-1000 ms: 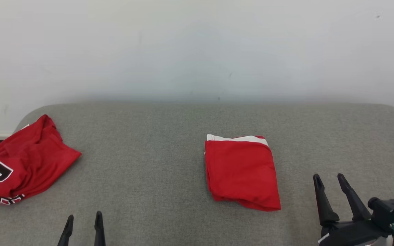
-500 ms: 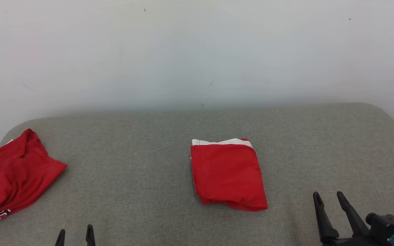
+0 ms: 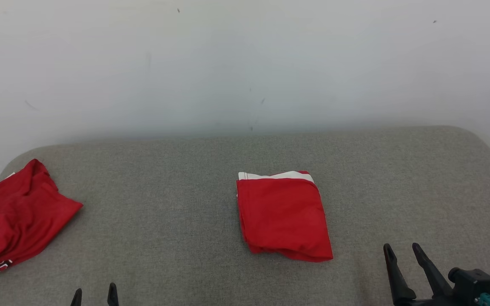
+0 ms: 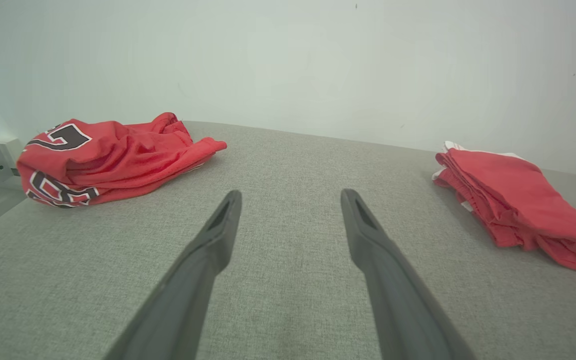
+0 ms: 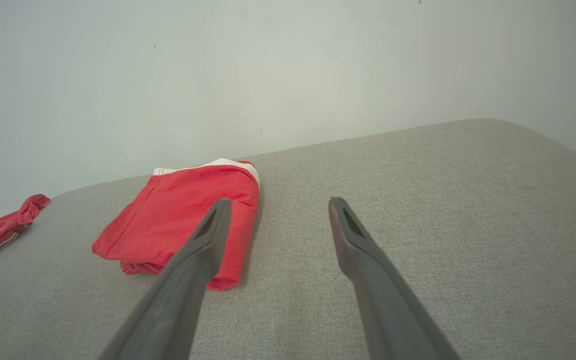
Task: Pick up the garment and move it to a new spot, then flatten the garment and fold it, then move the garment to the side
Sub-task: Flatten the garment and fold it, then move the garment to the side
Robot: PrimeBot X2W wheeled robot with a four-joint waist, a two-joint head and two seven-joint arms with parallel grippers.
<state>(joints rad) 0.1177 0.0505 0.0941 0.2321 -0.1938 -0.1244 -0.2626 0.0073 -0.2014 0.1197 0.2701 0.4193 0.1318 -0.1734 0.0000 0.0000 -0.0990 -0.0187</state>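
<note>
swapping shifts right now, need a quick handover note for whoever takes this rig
Left tool: open, empty, over the pad.
Right tool: open, empty, right of the folded garment, not touching it.
Jersey: crumpled at the pad's left edge.
Done: one garment folded, lying mid-pad.
Left: probably shift the folded garment aside; the jersey is not yet flattened or folded.

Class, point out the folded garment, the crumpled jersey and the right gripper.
folded garment (image 3: 283, 216), head view, middle of its top layer.
crumpled jersey (image 3: 19, 212), head view, plain red part.
right gripper (image 3: 400, 245), head view, between its fingertips.
</note>
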